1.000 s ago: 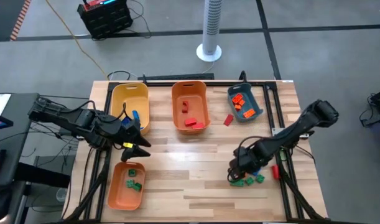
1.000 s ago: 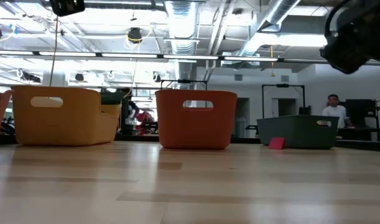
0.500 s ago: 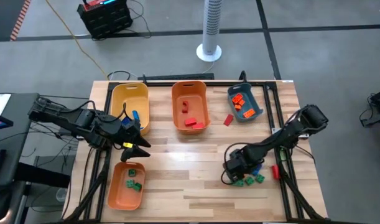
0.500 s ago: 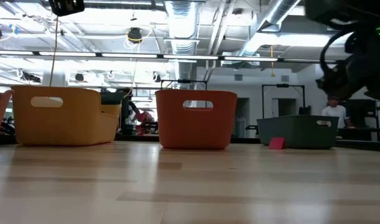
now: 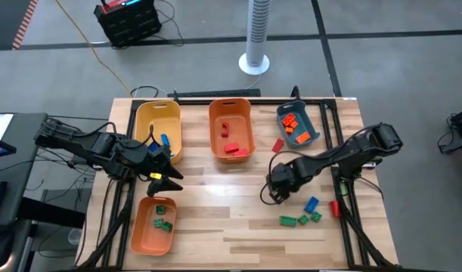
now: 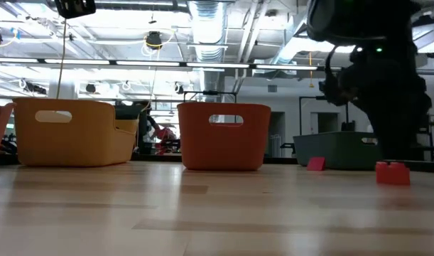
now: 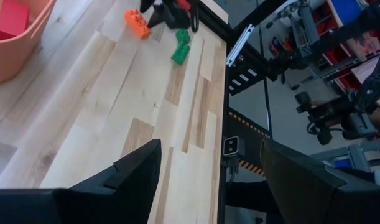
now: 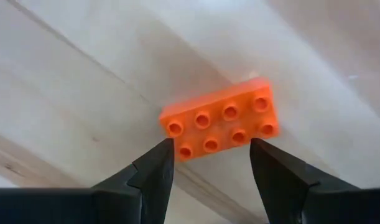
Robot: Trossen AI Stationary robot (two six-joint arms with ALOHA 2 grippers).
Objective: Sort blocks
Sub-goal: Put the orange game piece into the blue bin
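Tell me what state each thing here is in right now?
Left end effector: open, empty, between the yellow bin and the near orange bin.
Right end effector: open above an orange block, not gripping.
Orange block: flat on the table, studs up.
Middle orange bin: upright, holds red blocks.
Teal bin: holds orange blocks.
Green blocks: loose on the table.
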